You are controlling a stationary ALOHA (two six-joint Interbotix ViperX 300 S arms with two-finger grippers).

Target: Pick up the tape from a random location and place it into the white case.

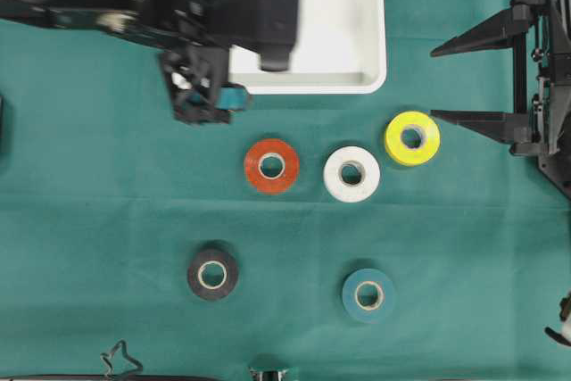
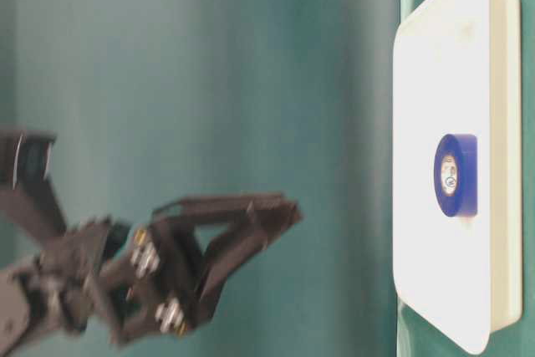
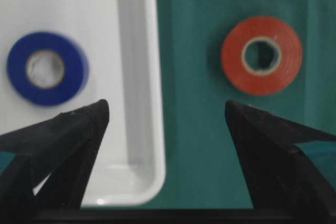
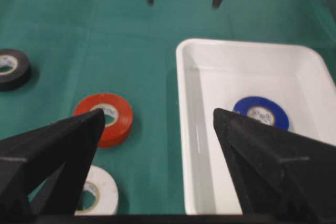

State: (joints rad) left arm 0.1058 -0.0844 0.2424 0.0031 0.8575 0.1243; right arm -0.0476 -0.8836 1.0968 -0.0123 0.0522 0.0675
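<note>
Now our left gripper hangs with jaws apart and empty over the near rim of the case, where a blue roll already lies flat. Our right gripper waits spread wide at the edge of the surface. Just beside the case lies the red roll, with white, yellow, black and teal further out. We judge one placement done; next calls for drawing the left arm back. Overhead, the arm hides the blue roll, and blur smears the gripper.

Matte black arms with black cables, silver screws, teal-taped pointed pincer fingers.
</note>
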